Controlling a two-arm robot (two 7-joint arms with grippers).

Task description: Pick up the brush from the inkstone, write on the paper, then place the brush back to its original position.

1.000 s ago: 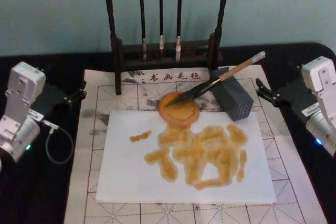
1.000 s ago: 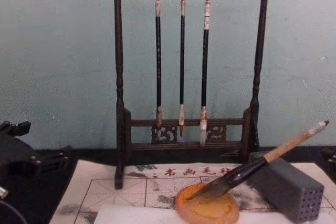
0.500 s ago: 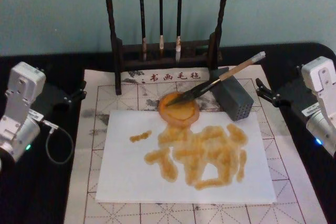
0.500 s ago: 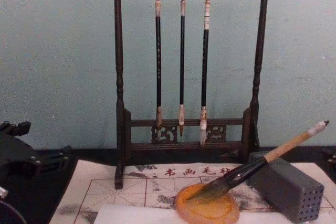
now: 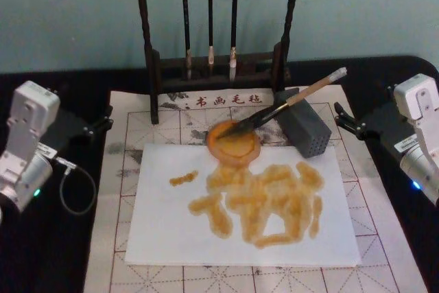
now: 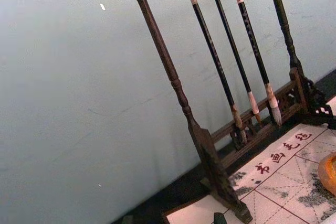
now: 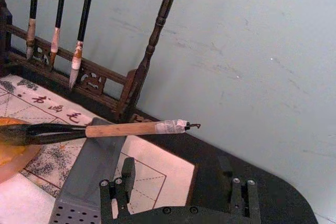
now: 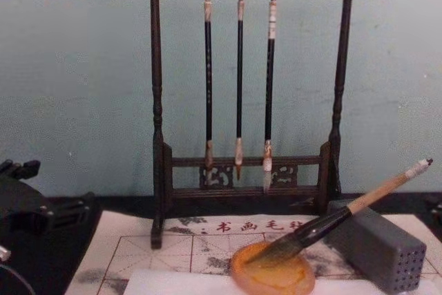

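Resting tip-down in the orange dish, handle propped on the grey block, the brush looks light and stiff; grip the tan handle. Right gripper sits nearby, fingers spread, empty; left gripper parked opposite, likewise.

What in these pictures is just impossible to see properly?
Rack: top cut off by the head view's upper edge.
Paper: mostly below the chest view's lower edge.
Strokes on the paper: too blotchy to read, head view.
Brush tip: inkstone rim hides its contact, chest view.
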